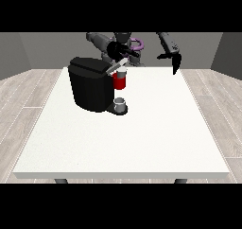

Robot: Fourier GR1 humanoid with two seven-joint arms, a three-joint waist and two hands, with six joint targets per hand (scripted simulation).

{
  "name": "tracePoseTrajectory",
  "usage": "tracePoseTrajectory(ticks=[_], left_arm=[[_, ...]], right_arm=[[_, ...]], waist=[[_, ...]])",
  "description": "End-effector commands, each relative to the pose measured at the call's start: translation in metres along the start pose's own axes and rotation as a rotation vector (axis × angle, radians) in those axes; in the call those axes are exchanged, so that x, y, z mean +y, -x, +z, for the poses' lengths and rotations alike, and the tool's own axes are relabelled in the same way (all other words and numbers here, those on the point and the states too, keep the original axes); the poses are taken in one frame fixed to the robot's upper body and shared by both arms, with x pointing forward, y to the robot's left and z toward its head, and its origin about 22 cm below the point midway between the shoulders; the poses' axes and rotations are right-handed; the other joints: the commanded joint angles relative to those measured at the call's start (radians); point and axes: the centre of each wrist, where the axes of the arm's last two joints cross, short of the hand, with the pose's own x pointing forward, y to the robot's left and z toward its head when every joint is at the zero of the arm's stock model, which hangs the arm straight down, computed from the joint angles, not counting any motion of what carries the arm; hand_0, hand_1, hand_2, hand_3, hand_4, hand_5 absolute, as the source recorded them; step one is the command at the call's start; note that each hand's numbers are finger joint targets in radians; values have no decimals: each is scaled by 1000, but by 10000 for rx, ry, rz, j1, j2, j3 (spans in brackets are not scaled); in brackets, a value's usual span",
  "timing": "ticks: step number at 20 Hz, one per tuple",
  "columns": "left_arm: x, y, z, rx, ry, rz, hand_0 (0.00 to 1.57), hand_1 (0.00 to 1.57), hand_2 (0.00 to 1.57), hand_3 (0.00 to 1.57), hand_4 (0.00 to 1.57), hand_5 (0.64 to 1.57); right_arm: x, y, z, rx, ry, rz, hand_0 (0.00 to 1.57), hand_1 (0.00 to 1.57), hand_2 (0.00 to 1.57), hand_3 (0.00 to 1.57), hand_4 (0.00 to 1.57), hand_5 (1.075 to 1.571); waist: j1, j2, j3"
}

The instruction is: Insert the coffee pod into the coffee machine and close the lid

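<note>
The black coffee machine [90, 83] stands on the left half of the table. Its silver lid [116, 67] is tilted up over the red pod holder [120, 83], and a pale round top [122, 72] shows in the holder; I cannot tell if that is the pod. The hand at the view's left [121, 50] hovers just above and behind the lid. The hand at the view's right [176, 62] hangs apart over the table's far right, fingers straight and pointing down, holding nothing.
A small grey cup [120, 102] sits on the machine's drip base. The white table [127, 143] stretches wide toward the camera and to the right of the machine. Wooden floor surrounds it.
</note>
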Motion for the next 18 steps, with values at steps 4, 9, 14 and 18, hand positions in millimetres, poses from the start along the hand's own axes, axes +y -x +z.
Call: tracePoseTrajectory(ticks=[4, 9, 14, 18], left_arm=[[1, -1, -3, -402, 381, 83, 0, 0, 0, 0, 372, 1571], [3, 16, 6, 223, 238, 204, 0, 0, 0, 0, 341, 1571], [-3, 17, 13, 10, 324, 417, 0, 0, 0, 0, 353, 1571], [-15, 30, 16, 56, 135, 419, 0, 0, 0, 0, 168, 1571]], right_arm=[[7, -22, -19, -1158, -227, -20, 0, 0, 0, 0, 352, 1571], [43, -35, -1, -1120, -1306, -317, 0, 0, 0, 0, 440, 1571], [47, -12, 10, -1159, -2248, -352, 0, 0, 0, 0, 487, 1571], [71, -7, 50, -1981, -3981, -1100, 0, 0, 0, 0, 493, 1571]], waist=[[423, 453, -45], [255, -222, -48], [313, -215, -46], [113, -417, -46]])
